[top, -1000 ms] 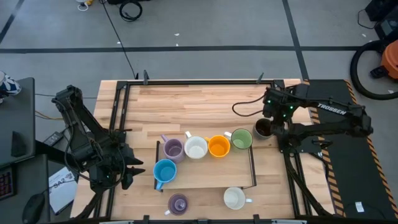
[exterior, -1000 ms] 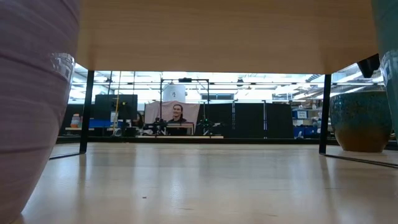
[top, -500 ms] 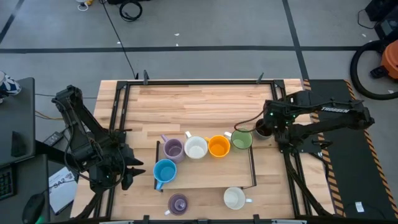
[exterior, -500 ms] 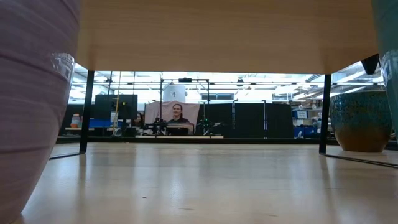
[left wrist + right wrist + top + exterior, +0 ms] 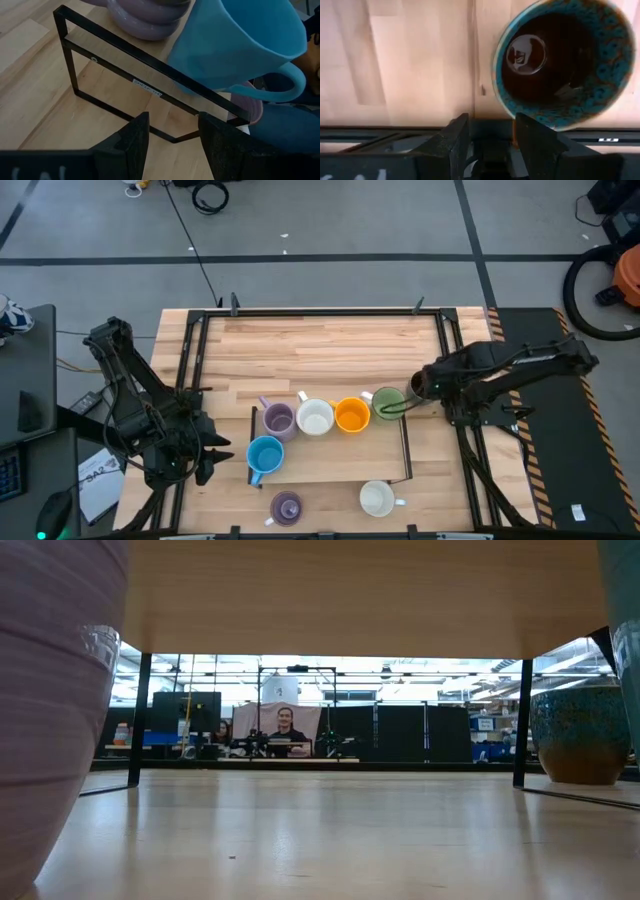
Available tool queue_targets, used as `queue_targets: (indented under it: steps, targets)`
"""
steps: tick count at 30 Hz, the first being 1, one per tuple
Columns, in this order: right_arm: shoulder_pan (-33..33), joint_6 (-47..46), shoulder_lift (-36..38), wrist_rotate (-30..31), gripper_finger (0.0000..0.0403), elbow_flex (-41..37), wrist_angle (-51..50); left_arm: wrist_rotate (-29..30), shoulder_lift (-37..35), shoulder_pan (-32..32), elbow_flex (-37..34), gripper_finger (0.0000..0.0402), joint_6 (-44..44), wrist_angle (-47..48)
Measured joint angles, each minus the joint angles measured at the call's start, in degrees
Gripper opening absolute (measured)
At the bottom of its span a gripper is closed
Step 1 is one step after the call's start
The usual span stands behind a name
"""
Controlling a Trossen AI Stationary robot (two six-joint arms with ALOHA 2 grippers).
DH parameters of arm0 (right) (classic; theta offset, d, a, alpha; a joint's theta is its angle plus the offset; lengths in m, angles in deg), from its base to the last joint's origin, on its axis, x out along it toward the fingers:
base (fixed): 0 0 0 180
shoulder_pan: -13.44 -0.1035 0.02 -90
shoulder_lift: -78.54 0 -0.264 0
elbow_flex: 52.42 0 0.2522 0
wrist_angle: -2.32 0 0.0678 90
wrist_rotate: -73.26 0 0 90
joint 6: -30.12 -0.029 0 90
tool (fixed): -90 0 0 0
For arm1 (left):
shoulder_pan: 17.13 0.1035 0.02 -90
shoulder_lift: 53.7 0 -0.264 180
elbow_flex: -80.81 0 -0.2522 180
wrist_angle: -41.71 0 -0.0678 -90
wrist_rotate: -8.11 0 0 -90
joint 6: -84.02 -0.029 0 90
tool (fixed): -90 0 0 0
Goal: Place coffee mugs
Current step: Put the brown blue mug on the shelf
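You can see your right gripper (image 5: pixel 428 384) reaching in from the right side of the table (image 5: pixel 320 340), low over the dark brown mug (image 5: pixel 420 387), which sits at the right end of the row, just outside the black frame (image 5: pixel 406 450). In the right wrist view your two fingers (image 5: pixel 454 137) stand apart with nothing between them, and the dark brown mug (image 5: pixel 565 62) lies just past them, so the gripper is let go and holds nothing. Next to that mug, going left, you have the green mug (image 5: pixel 388 404), the orange mug (image 5: pixel 351 415), a white mug (image 5: pixel 315 418) and a purple mug (image 5: pixel 278 420), all side by side. The light blue mug (image 5: pixel 264 455) sits in front of the purple one. A second purple mug (image 5: pixel 287 506) and a second white mug (image 5: pixel 377 498) stand near the front edge of the table. Your left gripper (image 5: pixel 207 452) waits at the left side of the table, just beside the light blue mug. In the left wrist view its fingers (image 5: pixel 131 142) are apart and empty, with the light blue mug (image 5: pixel 240 40) right ahead of them
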Motion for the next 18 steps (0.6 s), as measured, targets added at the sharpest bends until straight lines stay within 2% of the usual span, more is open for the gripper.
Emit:
queue_targets:
  steps: [5,18]
  targets:
    - [-1.15,0.07,-0.03,5.64,0.0166,-2.51,3.02,0.01,0.0,0.06,-0.01,0.0176,0.04,0.0]
    - [-1.15,0.28,0.07,5.75,0.0166,-2.47,5.33,0.86,0.0,0.07,0.0,0.0176,-0.04,-0.09]
